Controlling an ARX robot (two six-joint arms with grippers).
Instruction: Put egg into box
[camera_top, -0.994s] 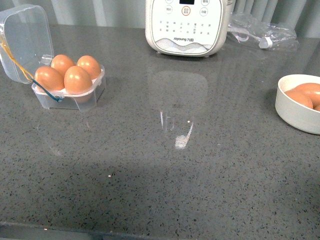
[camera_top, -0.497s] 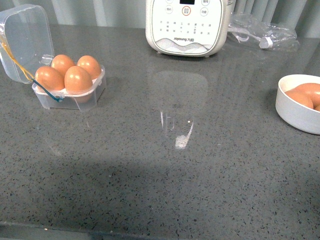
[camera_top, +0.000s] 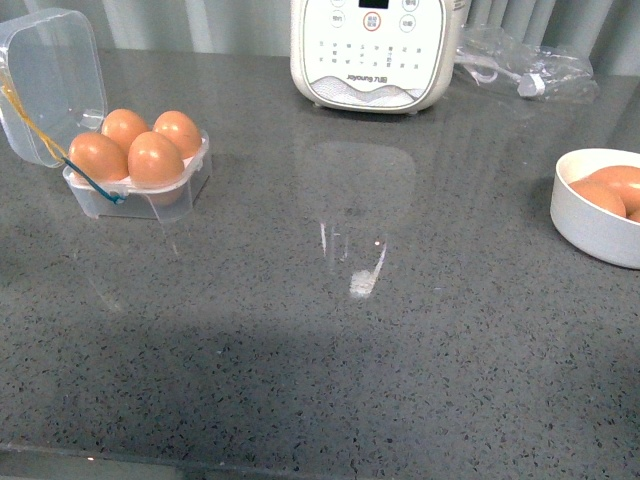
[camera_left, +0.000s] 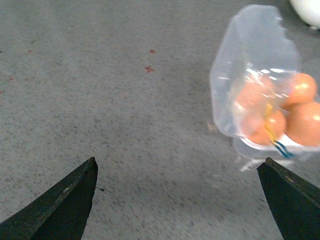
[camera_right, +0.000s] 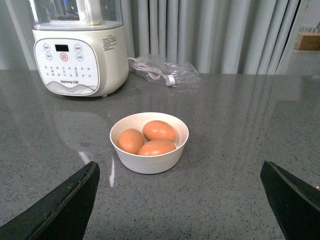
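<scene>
The box (camera_top: 140, 198) stands at the left of the grey counter, its clear lid (camera_top: 50, 70) tipped back open. Brown eggs (camera_top: 155, 158) fill its cells. Neither arm shows in the front view. In the left wrist view my left gripper (camera_left: 179, 167) is open and empty above bare counter, with the box (camera_left: 260, 145) blurred off to one side beyond one fingertip. My right gripper (camera_right: 180, 170) is open and empty too, a short way back from a white bowl (camera_right: 150, 162) that holds three brown eggs (camera_right: 159, 131).
A white kitchen appliance (camera_top: 372, 50) with a button panel stands at the back middle. A crumpled clear plastic bag (camera_top: 525, 65) lies at the back right. The white bowl (camera_top: 590, 225) sits at the counter's right edge. Curtains hang behind.
</scene>
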